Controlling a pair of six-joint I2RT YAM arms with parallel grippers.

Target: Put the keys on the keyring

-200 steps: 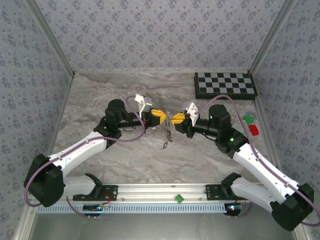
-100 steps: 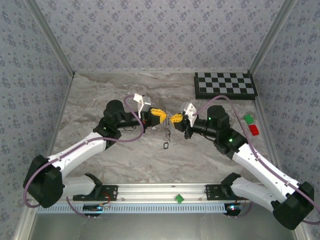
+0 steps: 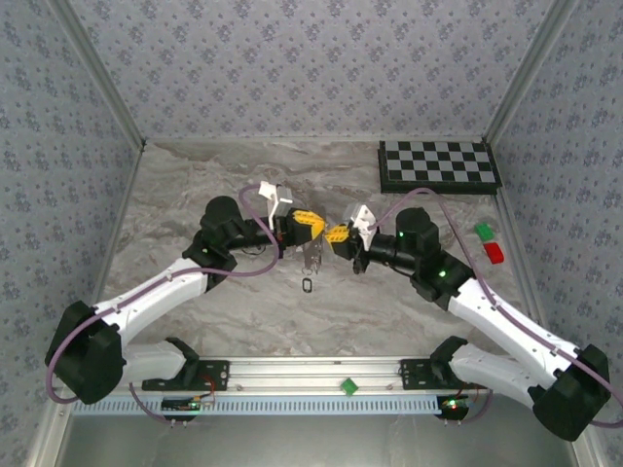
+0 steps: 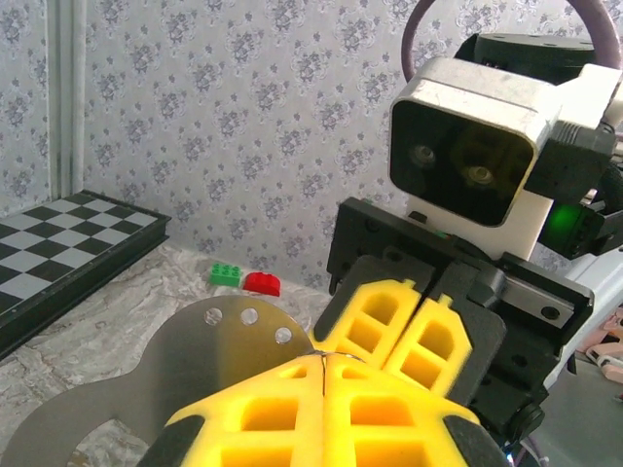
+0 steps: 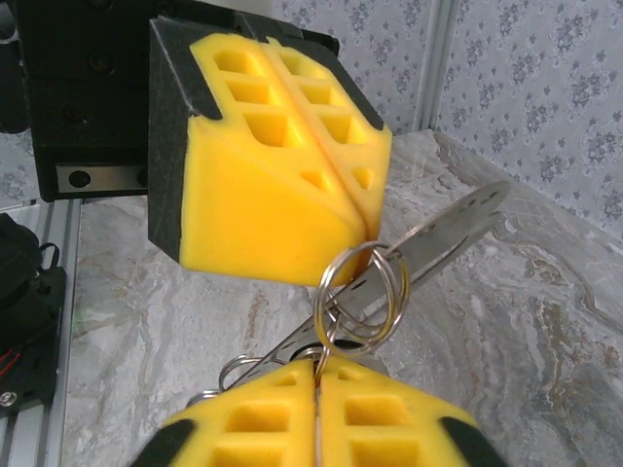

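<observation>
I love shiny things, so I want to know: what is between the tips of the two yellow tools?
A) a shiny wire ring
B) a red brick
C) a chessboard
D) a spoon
A: in the right wrist view the keyring, a shiny wire loop, hangs at the tip of the left tool and its wire runs down into the closed tip of the right tool.

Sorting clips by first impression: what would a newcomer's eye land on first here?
Two yellow-fingered grippers nearly tip to tip above the middle of the marble table: the left gripper is shut on the keyring, with a flat metal plate hanging below its tip, and the right gripper pinches the keyring between them. Next comes the chequered board at the far right, with a green brick and a red brick nearer.
</observation>
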